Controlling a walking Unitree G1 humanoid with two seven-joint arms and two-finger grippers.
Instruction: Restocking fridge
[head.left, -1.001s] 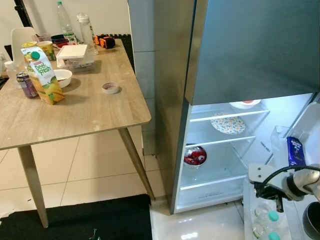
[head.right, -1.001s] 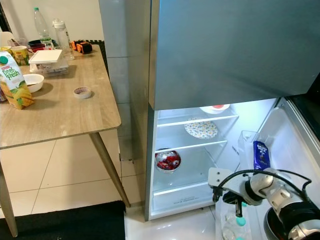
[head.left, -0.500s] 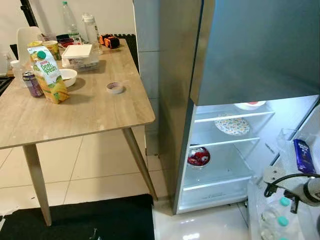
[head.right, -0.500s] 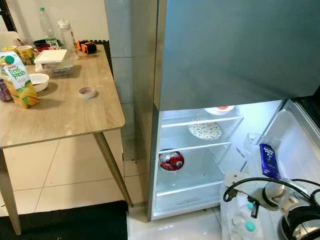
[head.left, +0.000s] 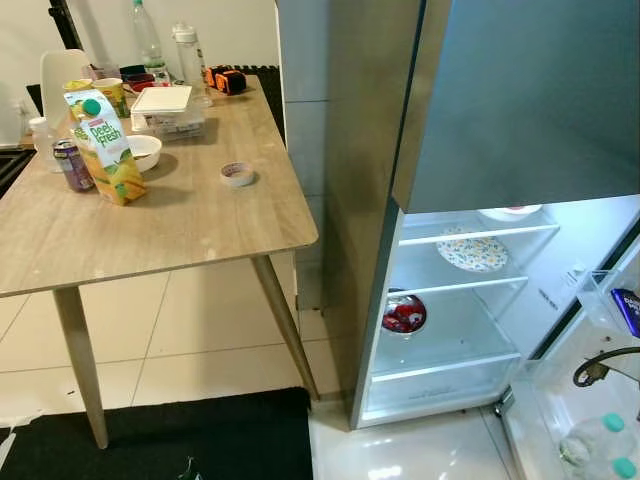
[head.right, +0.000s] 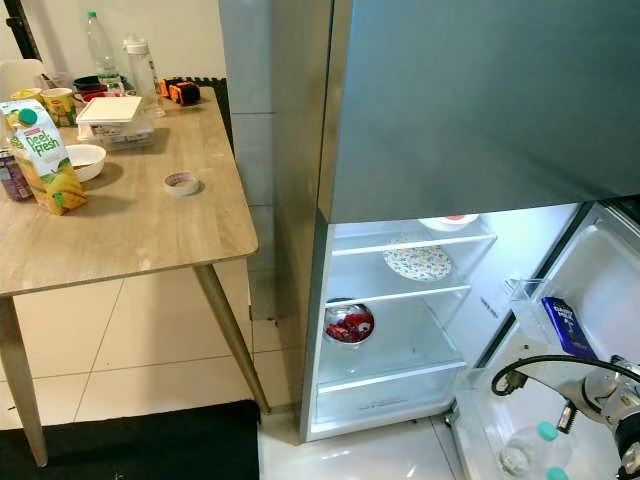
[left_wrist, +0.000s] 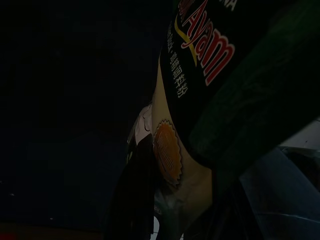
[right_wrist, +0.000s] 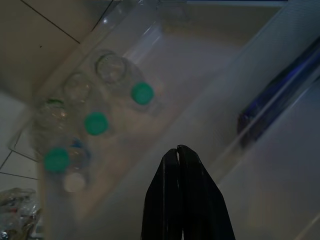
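A dark packet (left_wrist: 200, 65) lettered "Ayam" looms close, seemingly gripped by the left gripper (left_wrist: 150, 200) in deep shade.

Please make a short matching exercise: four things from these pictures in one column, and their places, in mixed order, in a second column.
Things:
1. yellow-green juice carton
2. patterned round plate
3. clear bottles with green caps
4. bowl of red food

Places:
A. lower shelf of the open fridge
B. wooden table
C. fridge door bin
D. middle fridge shelf

Pairs: 1-B, 2-D, 3-C, 4-A
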